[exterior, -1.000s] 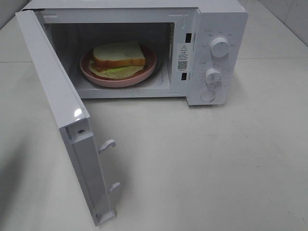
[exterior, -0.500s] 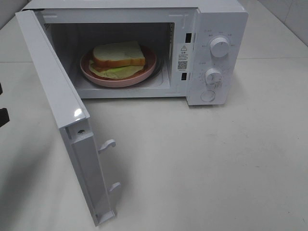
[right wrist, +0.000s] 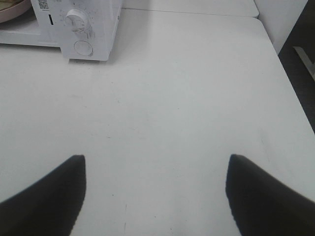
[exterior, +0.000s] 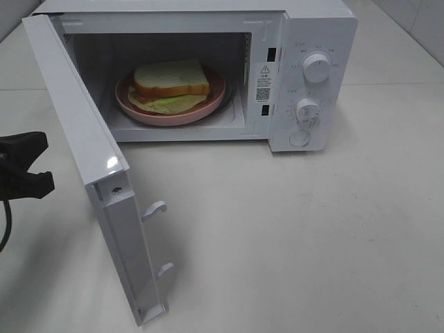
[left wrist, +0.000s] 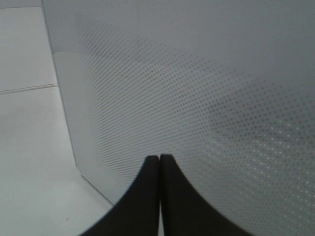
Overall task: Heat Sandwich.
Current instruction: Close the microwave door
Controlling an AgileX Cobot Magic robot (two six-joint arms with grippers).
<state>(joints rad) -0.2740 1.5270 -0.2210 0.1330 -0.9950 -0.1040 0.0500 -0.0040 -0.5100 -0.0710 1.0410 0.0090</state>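
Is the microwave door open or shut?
Open. The door stands out wide, and the sandwich on its pink plate shows inside.

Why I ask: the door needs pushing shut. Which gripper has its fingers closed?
The left gripper: its fingers touch, facing the open microwave door; the right gripper has them wide apart.

No wording can be read outright. The microwave (exterior: 316, 28) carries a white sticker (exterior: 263, 82) on its front frame, with a warning triangle, fine print and a QR code, all too small. Faint scale marks ring the upper dial (exterior: 317, 67) and lower dial (exterior: 307, 109), illegible.
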